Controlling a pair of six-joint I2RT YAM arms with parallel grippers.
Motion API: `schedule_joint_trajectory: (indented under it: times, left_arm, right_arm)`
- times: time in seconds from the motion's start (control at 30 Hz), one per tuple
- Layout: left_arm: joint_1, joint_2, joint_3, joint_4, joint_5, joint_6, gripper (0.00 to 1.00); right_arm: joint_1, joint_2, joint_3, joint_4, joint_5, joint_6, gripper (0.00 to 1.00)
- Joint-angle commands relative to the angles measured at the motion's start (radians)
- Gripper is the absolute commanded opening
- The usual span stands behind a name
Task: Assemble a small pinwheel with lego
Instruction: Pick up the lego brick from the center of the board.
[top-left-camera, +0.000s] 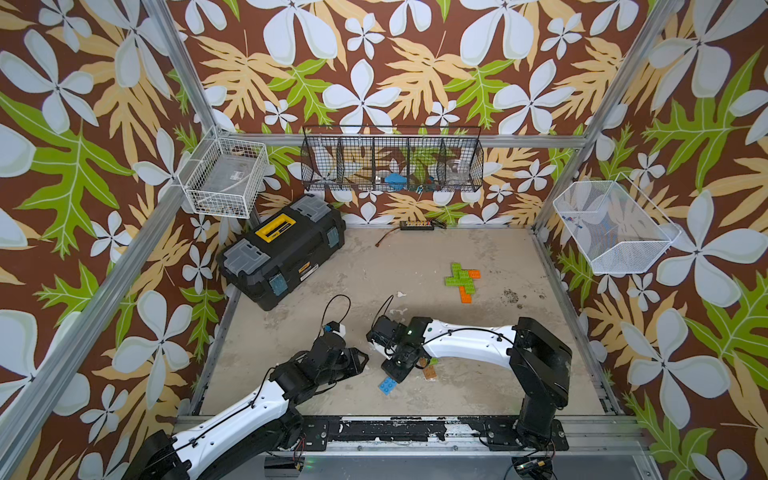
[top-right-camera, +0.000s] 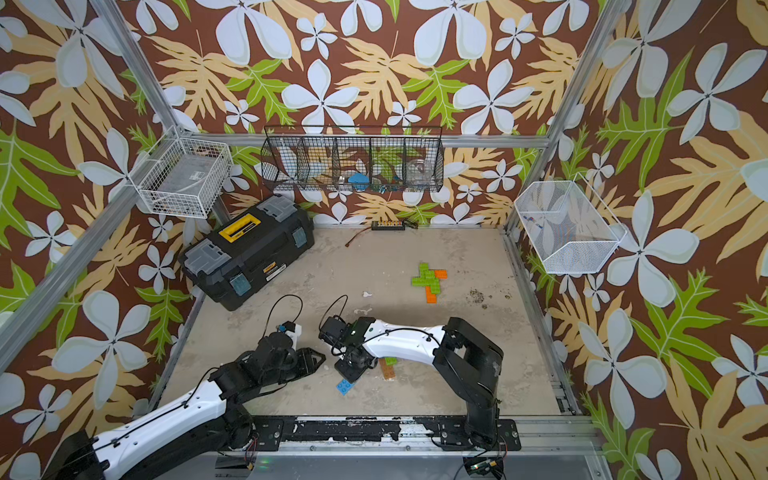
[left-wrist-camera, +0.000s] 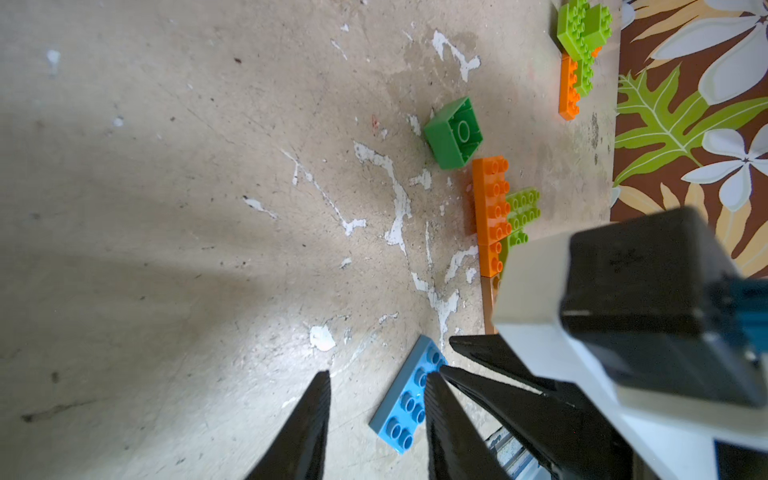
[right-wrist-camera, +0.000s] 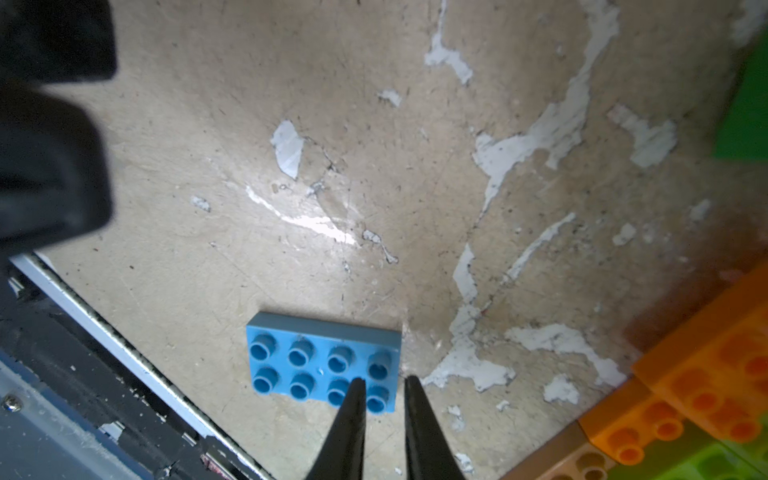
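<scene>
The blue lego brick (right-wrist-camera: 316, 361) lies flat under the right claw (right-wrist-camera: 384, 384), long axis crosswise to it. That claw's narrowly parted, empty fingers straddle one short end. The left claw (left-wrist-camera: 376, 378), open and empty, waits just beside. Beyond the brick lie loose orange and green pieces (left-wrist-camera: 492, 208). The green-and-orange cross (top-left-camera: 462, 276) sits well beyond.

I saw the blue plate (top-left-camera: 387, 385) lying flat, studs up, toward 6 o'clock on the table (top-left-camera: 332, 266). At its 2 o'clock lay a tan plate (top-left-camera: 430, 372), an orange plate (left-wrist-camera: 491, 208) and lime pieces (left-wrist-camera: 523, 212) touching it. A dark green brick (left-wrist-camera: 453, 134) lay tipped on its side just beside the orange plate. A lime-and-orange cross (top-left-camera: 461, 277) lay flat, well apart, at 1 o'clock.
</scene>
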Motion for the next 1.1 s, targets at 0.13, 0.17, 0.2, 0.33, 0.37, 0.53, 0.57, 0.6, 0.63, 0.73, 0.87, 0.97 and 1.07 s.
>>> schedule_joint_trajectory:
  times: [0.13, 0.17, 0.2, 0.33, 0.37, 0.53, 0.57, 0.6, 0.63, 0.73, 0.87, 0.97, 1.07]
  left_arm:
    - [0.002, 0.004, 0.003, -0.004, -0.015, 0.000, 0.41]
    - [0.002, 0.005, 0.004, -0.004, -0.015, 0.000, 0.40]
    - [0.002, 0.007, 0.004, -0.003, -0.014, 0.000, 0.40]
    - [0.002, 0.016, 0.004, 0.002, -0.013, 0.002, 0.40]
    - [0.002, 0.018, 0.006, 0.002, -0.013, 0.004, 0.40]
    - [0.002, 0.021, 0.009, 0.004, -0.013, 0.005, 0.40]
    - [0.002, 0.021, 0.010, 0.004, -0.013, 0.007, 0.40]
    - [0.002, 0.021, 0.009, 0.002, -0.012, 0.008, 0.40]
    - [0.002, 0.020, 0.009, 0.002, -0.013, 0.008, 0.40]
    - [0.002, 0.020, 0.009, 0.002, -0.012, 0.011, 0.40]
    - [0.002, 0.023, 0.009, 0.005, -0.013, 0.012, 0.40]
    - [0.002, 0.025, 0.009, 0.006, -0.013, 0.013, 0.40]
    - [0.002, 0.025, 0.005, 0.008, -0.012, 0.013, 0.40]
  right_arm:
    - [0.009, -0.006, -0.014, -0.022, 0.005, 0.026, 0.20]
    - [0.011, -0.011, -0.018, -0.023, 0.003, 0.028, 0.20]
    - [0.013, -0.013, -0.020, -0.025, -0.002, 0.028, 0.20]
    - [0.022, -0.012, -0.017, -0.031, -0.016, 0.031, 0.21]
    - [0.024, -0.011, -0.017, -0.030, -0.016, 0.032, 0.21]
    - [0.030, 0.013, -0.009, -0.048, 0.025, 0.044, 0.21]
    - [0.030, 0.018, -0.007, -0.054, 0.039, 0.049, 0.21]
    - [0.029, 0.020, -0.005, -0.057, 0.050, 0.053, 0.20]
    - [0.030, 0.024, -0.005, -0.059, 0.060, 0.057, 0.20]
    - [0.029, 0.035, 0.001, -0.065, 0.074, 0.065, 0.20]
    - [0.029, 0.036, 0.008, -0.079, 0.091, 0.071, 0.20]
    - [0.029, 0.033, 0.004, -0.086, 0.091, 0.071, 0.20]
    - [0.029, 0.030, -0.004, -0.090, 0.091, 0.075, 0.20]
